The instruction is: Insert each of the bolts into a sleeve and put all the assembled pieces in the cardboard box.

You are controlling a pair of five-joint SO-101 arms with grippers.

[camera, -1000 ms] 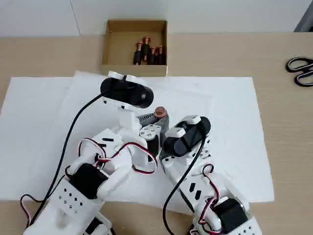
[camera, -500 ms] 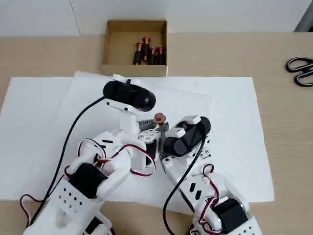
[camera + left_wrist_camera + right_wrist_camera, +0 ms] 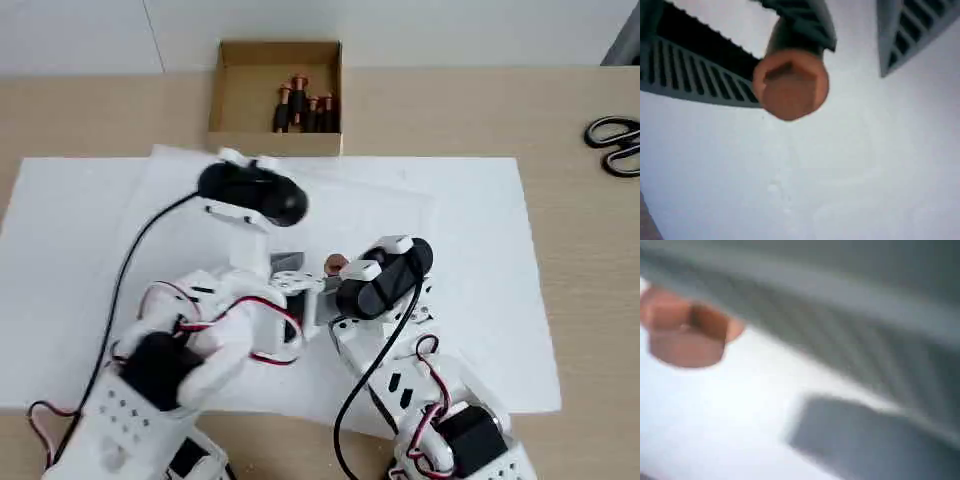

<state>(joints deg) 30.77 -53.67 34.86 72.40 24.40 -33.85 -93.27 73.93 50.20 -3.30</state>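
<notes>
- Done so far, by the look of it: a cluster of assembled pieces (image 3: 305, 108) lying in the cardboard box (image 3: 225, 100) at the far side of the table (image 3: 585, 270). Dark sleeves with copper heads, side by side near one wall; looks like four or five, too tightly packed to count surely.
- In hand now: one more bolt (image 3: 335, 264), raised off the surface between the two arms, copper hexagonal head turned up.
- Seen from the left wrist: shank apparently seated in a dark sleeve (image 3: 799, 27) behind the head, so insertion seems done or nearly done for this piece.
- Left claw (image 3: 822, 75): released, ribbed jaws spread wide with the bolt in the gap; one jaw just beside the head, the other well apart.
- Right claw (image 3: 345, 272): close against the same bolt; cannot tell whether clenched or released.
- Left to do, as a judgement: carry this piece over to the box, well apart from it at present, and drop it in with the others.
- Cannot say whether further loose bolts or sleeves lie hidden under the arms.
- Surface: light wooden table, covered in the middle by a white sheet (image 3: 480, 260), with a second thin white layer overlapping it.
- Off the sheet, at the table's right edge: black-handled scissors (image 3: 615, 145), well apart from the work.
- Room: a plain white wall (image 3: 450, 30) behind the table.
</notes>
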